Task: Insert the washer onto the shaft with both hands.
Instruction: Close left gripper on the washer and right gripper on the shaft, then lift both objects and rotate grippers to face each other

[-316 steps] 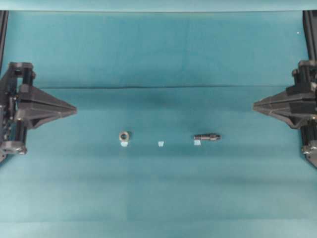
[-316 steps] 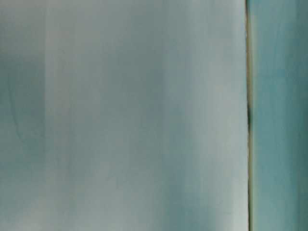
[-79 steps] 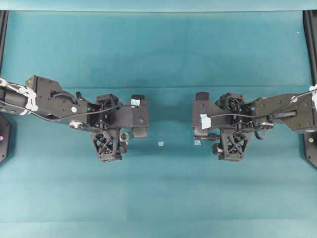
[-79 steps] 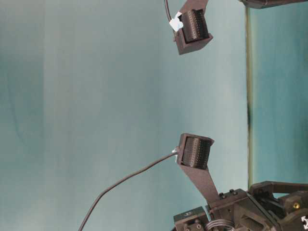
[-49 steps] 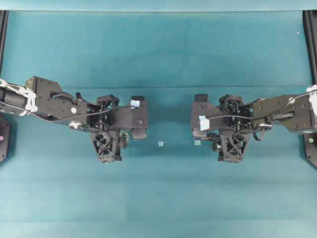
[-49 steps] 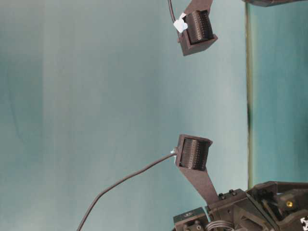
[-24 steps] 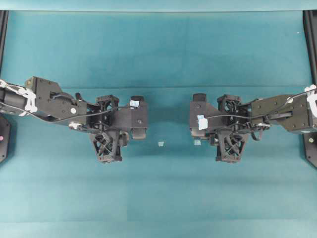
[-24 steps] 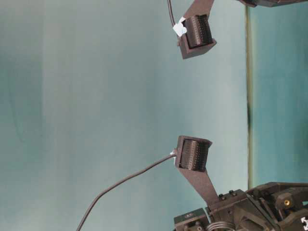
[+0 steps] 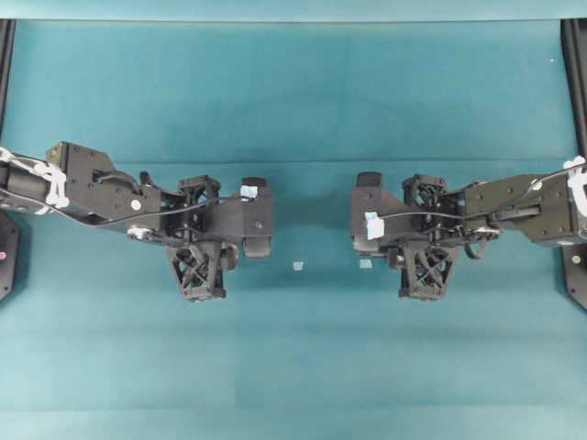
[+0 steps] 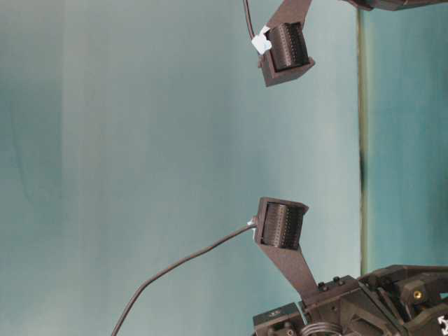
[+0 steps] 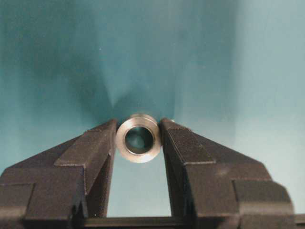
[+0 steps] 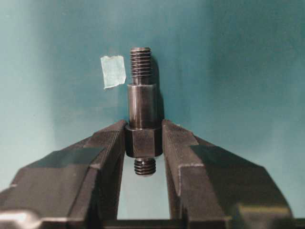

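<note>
Left gripper (image 11: 138, 143) pinches washer (image 11: 138, 138) by its rim, hole unblocked. Right gripper (image 12: 143, 143) clamps shaft (image 12: 142, 109) at its collar, so I see the threaded end free, mid-frame.

— What covers the counter (image 9: 303, 367)?

— A teal cloth, matte, running to every edge of the overhead view. A faint crease (image 9: 303, 162) crosses it side to side a little above the middle.

— Anything at the borders?

— A paler teal band (image 9: 293, 9) along the top edge, and dark vertical rails in the upper left corner (image 9: 6, 55) and upper right corner (image 9: 576, 55).

— And the light?

— Soft and even, with blurred shadows. The table-level view shows a pale, washed-out teal surface (image 10: 175, 168), split by a thin dark vertical seam (image 10: 362, 140) towards the right.
</note>
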`<move>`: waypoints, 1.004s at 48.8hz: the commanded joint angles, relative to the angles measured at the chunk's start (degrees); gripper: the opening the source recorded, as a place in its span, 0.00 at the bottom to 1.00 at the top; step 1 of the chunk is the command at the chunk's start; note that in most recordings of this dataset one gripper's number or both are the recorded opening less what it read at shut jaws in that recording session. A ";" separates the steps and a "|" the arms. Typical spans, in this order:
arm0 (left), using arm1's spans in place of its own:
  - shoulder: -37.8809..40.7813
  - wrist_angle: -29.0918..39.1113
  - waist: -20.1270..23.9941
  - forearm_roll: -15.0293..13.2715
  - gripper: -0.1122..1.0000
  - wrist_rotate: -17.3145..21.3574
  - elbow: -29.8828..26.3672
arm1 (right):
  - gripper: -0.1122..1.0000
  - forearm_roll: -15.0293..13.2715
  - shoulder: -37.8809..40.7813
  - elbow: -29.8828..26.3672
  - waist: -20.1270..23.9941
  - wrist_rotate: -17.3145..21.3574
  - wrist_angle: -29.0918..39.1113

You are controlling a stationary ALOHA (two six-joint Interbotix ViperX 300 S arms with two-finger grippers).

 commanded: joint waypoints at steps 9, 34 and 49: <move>-3.34 -0.18 -0.18 0.09 0.41 0.09 0.26 | 0.11 0.44 -1.67 -0.44 -0.97 -0.09 -2.81; -12.30 -12.92 -1.23 0.09 0.41 -0.35 7.03 | 0.10 2.29 -6.86 2.37 -0.35 1.32 -8.26; -14.41 -23.38 -1.41 0.00 0.41 -0.88 10.72 | 0.10 2.29 -8.61 5.63 0.53 5.01 -16.35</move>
